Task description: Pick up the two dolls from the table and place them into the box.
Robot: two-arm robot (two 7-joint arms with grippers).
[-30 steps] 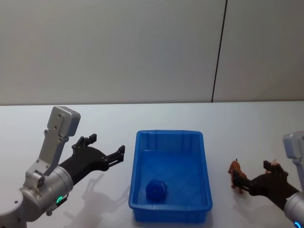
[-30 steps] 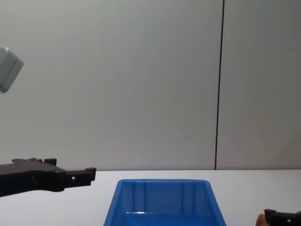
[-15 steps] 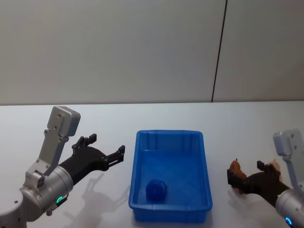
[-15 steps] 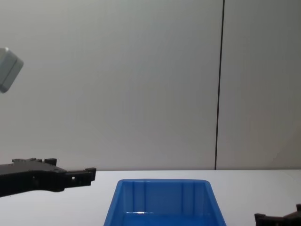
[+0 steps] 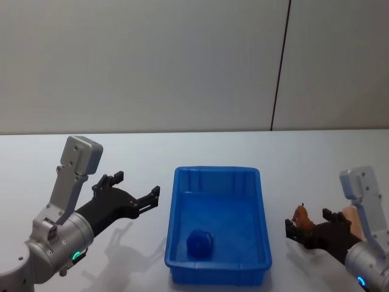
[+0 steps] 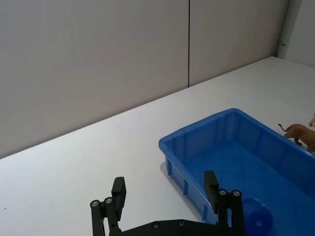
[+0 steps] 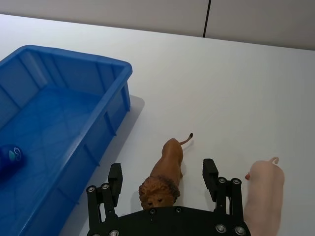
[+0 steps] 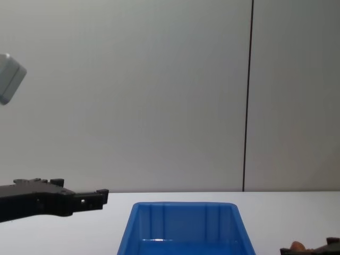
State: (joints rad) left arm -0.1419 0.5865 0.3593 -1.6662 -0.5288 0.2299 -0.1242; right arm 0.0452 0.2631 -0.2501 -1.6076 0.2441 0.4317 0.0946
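Left gripper (image 5: 137, 185) hangs above the desk (image 5: 121, 152) left of the box (image 5: 216, 171), jaws spread, holding nothing. Looks parked to me, and fair enough: the blue doll (image 5: 199, 243) already sits in the box, toward its near left corner.

Right of the box, the lion (image 5: 299, 214) stands on the desk, close to the box wall but apart from it. The right gripper (image 5: 309, 222) is low around it, jaws spread with one on each side. I'd guess that's the lineup for the pinch, then a lift and a short carry left over the rim.

From the head view you can't really judge whether the jaws touch the lion. The right wrist view settles it: there's a gap on both flanks, mane toward the camera, tail pointing away. It also gives a clear look at a pink toy (image 7: 263, 194) lying just outside one jaw, which could get nudged. The left wrist view has the blue doll in the box past its own jaws. The chest view looks across the desk, so the box's floor stays hidden.
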